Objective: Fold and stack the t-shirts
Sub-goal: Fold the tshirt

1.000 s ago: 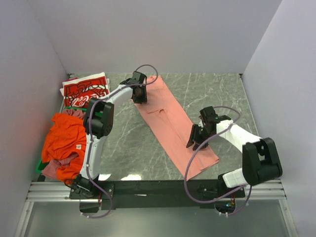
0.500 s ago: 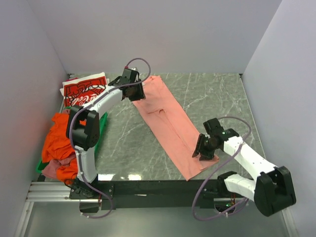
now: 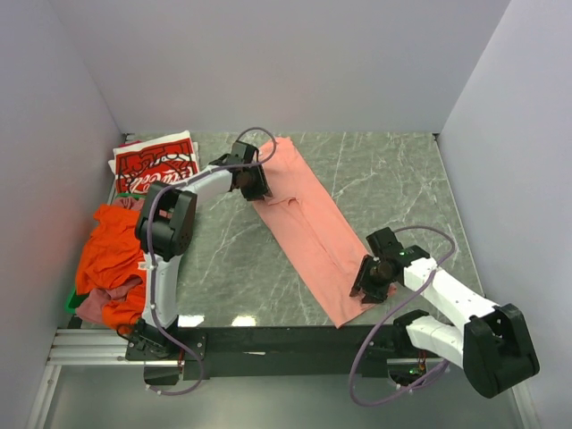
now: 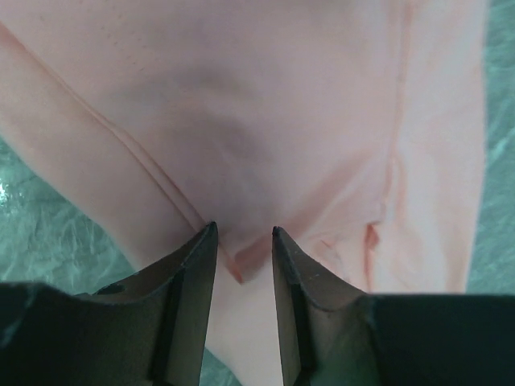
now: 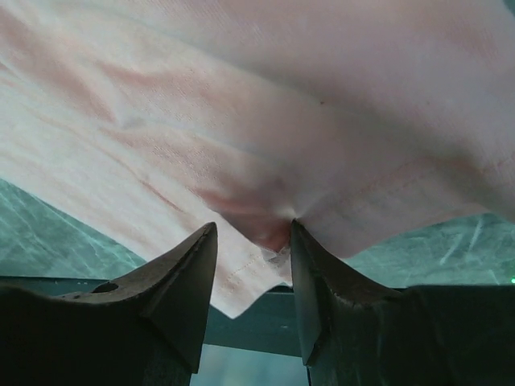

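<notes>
The salmon-pink t-shirt lies folded in a long strip running diagonally across the table. My left gripper is at its far left edge. In the left wrist view the gripper is open, its tips pressed down either side of a folded corner. My right gripper is at the strip's near right end. In the right wrist view the gripper is open, with a small bunch of pink cloth between its tips. The red Coca-Cola t-shirt lies folded at the far left.
An orange t-shirt and a mauve one are heaped over the green crate at the left edge. Grey walls close in the left, back and right. A black rail runs along the near edge.
My right gripper has moved nearer and down to the strip's near right end. My left gripper has shifted back and forth a little along the far left edge. The shirt lies as before.
</notes>
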